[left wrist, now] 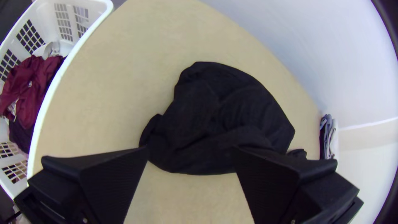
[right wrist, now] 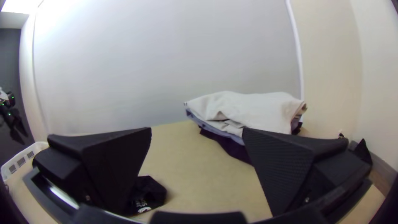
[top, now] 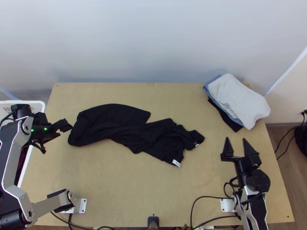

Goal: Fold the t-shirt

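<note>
A black t-shirt (top: pixel 130 132) lies bunched and twisted across the table's left and middle, its wider part at the left. A white tag (top: pixel 176 163) shows on its lower right part. My left gripper (top: pixel 57 139) stands open just left of the shirt's wide end. In the left wrist view, the shirt (left wrist: pixel 224 112) lies beyond the open left gripper (left wrist: pixel 190 150), with nothing held. My right gripper (top: pixel 236 139) is open at the table's right, apart from the shirt. In the right wrist view, a shirt end (right wrist: pixel 151 193) shows beside one finger of the right gripper (right wrist: pixel 197 130).
A stack of folded clothes (top: pixel 238 99), white on top with blue and black below, lies at the table's back right. A white basket (left wrist: pixel 68 62) with dark red and other clothes stands at the left edge. Cables run along the near edge.
</note>
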`<state>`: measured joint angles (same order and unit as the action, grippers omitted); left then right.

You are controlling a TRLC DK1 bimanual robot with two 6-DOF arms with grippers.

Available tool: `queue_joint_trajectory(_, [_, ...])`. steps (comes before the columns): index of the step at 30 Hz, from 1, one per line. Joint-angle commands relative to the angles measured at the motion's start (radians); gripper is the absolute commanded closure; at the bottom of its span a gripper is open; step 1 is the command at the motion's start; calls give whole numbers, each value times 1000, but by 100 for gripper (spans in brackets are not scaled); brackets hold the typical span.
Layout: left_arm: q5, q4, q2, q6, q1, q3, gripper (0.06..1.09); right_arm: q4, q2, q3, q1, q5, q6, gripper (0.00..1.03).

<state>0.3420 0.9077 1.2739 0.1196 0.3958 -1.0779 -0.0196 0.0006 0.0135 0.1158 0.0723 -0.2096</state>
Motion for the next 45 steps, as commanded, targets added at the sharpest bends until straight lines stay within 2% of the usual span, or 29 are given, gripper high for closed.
queue_joint_trajectory(1, [18, 40, 2, -9, 29, -28, 12, 27, -1, -6, 47, -6, -17, 4])
queue_joint_trajectory(7, [68, 48, 5, -64, 81, -31, 12, 32, 7, -6, 35, -11, -33, 4])
queue_joint_trajectory(11, [89, 48, 2, -77, 81, -33, 12, 41, 82, 13, 28, -48, -19, 4])
queue_joint_trajectory(14, [94, 46, 1, -86, 72, -17, 12, 69, 240, 95, 38, -48, -16, 4])
queue_joint_trajectory(18, [120, 30, -5, -90, 74, 15, 12, 158, 552, 302, 42, -52, -19, 4])
queue_joint_trajectory(21, [127, 3, -19, -90, 77, 52, 12, 199, 711, 451, 47, -54, -33, 4])
queue_joint_trajectory(28, [155, -43, -51, -90, 74, 108, 12, 356, 1055, 821, 177, -62, -188, 4])
queue_joint_trajectory(33, [167, -46, -73, -86, 67, 121, 12, 392, 1256, 987, 234, -69, -335, 4])
queue_joint_trajectory(38, [166, -46, -84, -89, 61, 107, 12, 475, 1418, 1125, 239, -189, -488, 4])
queue_joint_trajectory(45, [164, -36, -94, -90, 51, 95, 12, 518, 1601, 1240, 282, -315, -560, 4])
